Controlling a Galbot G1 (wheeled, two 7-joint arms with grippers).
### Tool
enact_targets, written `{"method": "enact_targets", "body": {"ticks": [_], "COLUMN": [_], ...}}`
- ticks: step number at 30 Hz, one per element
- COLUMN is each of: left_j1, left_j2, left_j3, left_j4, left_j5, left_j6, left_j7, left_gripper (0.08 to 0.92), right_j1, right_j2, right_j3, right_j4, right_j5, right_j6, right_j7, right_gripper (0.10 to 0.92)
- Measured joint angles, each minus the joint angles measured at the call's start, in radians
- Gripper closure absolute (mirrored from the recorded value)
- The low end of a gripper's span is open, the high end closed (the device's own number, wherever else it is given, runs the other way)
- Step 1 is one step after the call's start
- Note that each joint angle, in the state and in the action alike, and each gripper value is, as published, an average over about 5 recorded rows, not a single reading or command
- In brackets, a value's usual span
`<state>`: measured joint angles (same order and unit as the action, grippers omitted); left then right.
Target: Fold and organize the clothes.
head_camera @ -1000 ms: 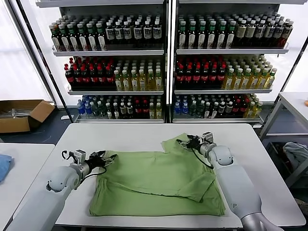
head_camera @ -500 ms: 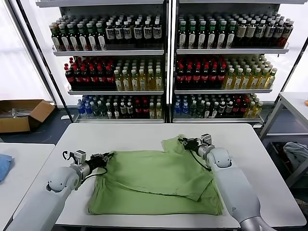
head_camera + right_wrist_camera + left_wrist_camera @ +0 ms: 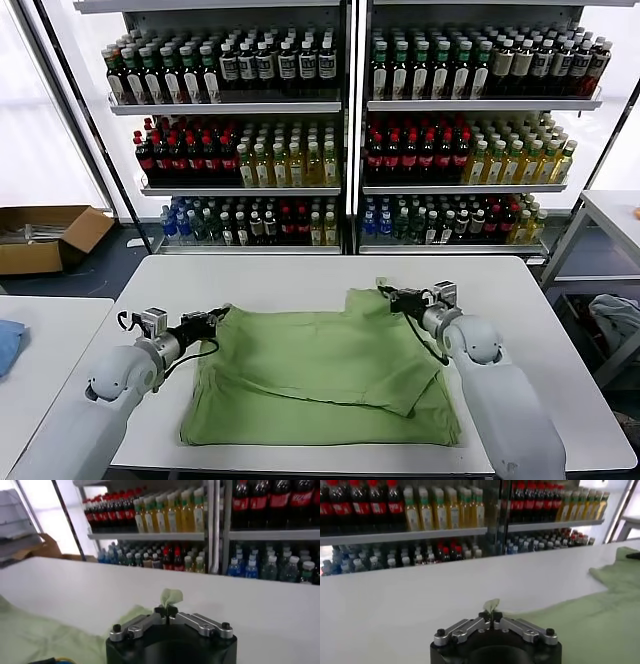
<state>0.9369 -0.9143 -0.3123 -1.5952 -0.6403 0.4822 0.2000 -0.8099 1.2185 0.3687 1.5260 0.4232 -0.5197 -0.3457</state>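
A light green shirt (image 3: pixel 320 375) lies spread on the white table (image 3: pixel 270 280), partly folded over itself. My left gripper (image 3: pixel 216 317) is shut on the shirt's far left corner; a pinch of green cloth (image 3: pixel 491 605) sticks up between its closed fingertips. My right gripper (image 3: pixel 388 293) is shut on the shirt's far right corner, with a green tuft (image 3: pixel 171 597) standing out of its closed fingertips. The shirt stretches between the two grippers along its far edge. The rest of the shirt shows in the left wrist view (image 3: pixel 590 625) and the right wrist view (image 3: pixel 45 635).
Shelves of bottles (image 3: pixel 340 130) stand behind the table. A cardboard box (image 3: pixel 45 238) sits on the floor at the left. A blue cloth (image 3: pixel 8 345) lies on a side table at the left. A pale grey bundle (image 3: pixel 615 320) sits at the right.
Both grippers have closed on the shirt's far corners and risen a little.
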Motion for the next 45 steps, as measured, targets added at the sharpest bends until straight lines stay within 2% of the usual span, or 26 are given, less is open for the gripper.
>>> {"method": "enact_targets", "body": {"ticks": [16,27,30,35,45], "left_j1": [0.286,0.539,0.594,0.664,0.73], "left_j2": [0.034,0.034,0.03,0.027,-0.004], "left_j3": [-0.17,-0.287,-0.311,-0.349,-0.395], "left_j4": [-0.29,-0.428,-0.456,-0.498,-0.571], "left_j5": [-0.015,0.019,0.04,0.069,0.064], "left_j6": [0.024,0.04,0.042,0.051,0.043], "left_j7": [-0.062,-0.06,-0.065,-0.078,-0.133], "left_gripper": [0.912,0.894,0.829,0.69,0.396], "right_j1": [-0.472,-0.755,-0.787,-0.813,-0.843], "right_j2": [-0.018,0.01,0.016,0.016,0.036], "right_j3": [0.21,0.275,0.287,0.317,0.444], "right_j4": [0.465,0.612,0.625,0.634,0.593], "right_j5": [0.039,-0.033,-0.048,-0.067,-0.071], "right_j6": [0.038,0.082,0.093,0.128,0.306], "right_j7": [0.02,0.048,0.064,0.076,0.056], "right_gripper": [0.919,0.913,0.86,0.715,0.429]}}
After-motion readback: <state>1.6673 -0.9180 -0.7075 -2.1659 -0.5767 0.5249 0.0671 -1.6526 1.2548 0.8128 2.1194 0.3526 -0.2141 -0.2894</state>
